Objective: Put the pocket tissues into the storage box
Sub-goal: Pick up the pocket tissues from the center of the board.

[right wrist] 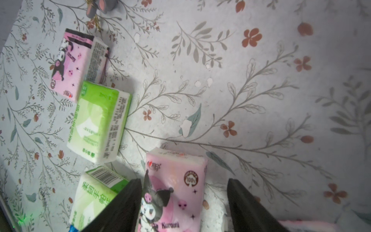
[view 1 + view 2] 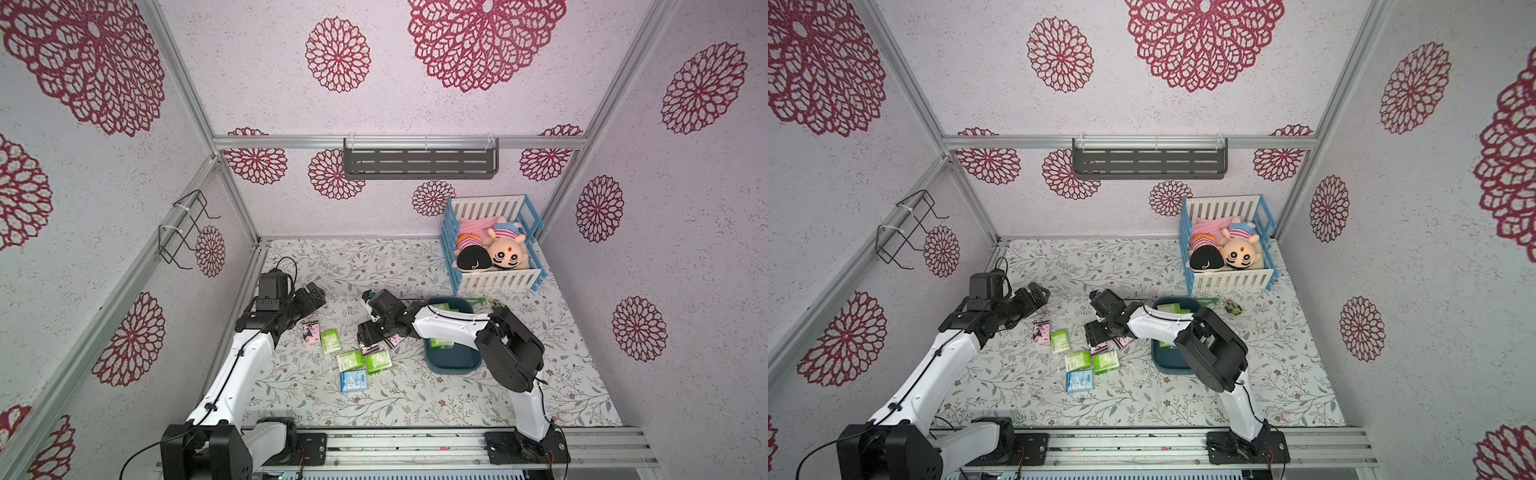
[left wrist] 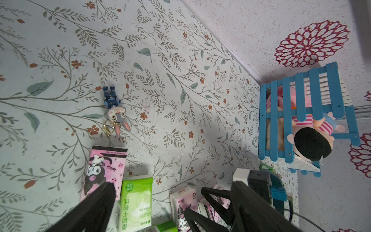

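Observation:
Several pocket tissues lie loose on the floral table: a pink pack (image 2: 311, 332), green packs (image 2: 331, 340) (image 2: 350, 360) (image 2: 379, 361) and a light blue pack (image 2: 353, 380). The dark teal storage box (image 2: 453, 365) (image 2: 1171, 365) sits to their right under my right arm, and a green pack (image 2: 442, 341) lies inside it. My right gripper (image 2: 371, 343) (image 1: 183, 180) is open and straddles a pink pack (image 1: 176, 192). One finger (image 1: 128, 200) is against the pack's side, the other stands apart. My left gripper (image 2: 318, 297) (image 3: 173, 183) hangs open above the table, holding nothing.
A blue-and-white toy crib (image 2: 494, 282) with plush dolls stands at the back right. A rabbit keychain (image 3: 114, 109) lies near the pink pack (image 3: 104, 172). Another small charm (image 2: 490, 305) lies behind the box. Walls enclose three sides.

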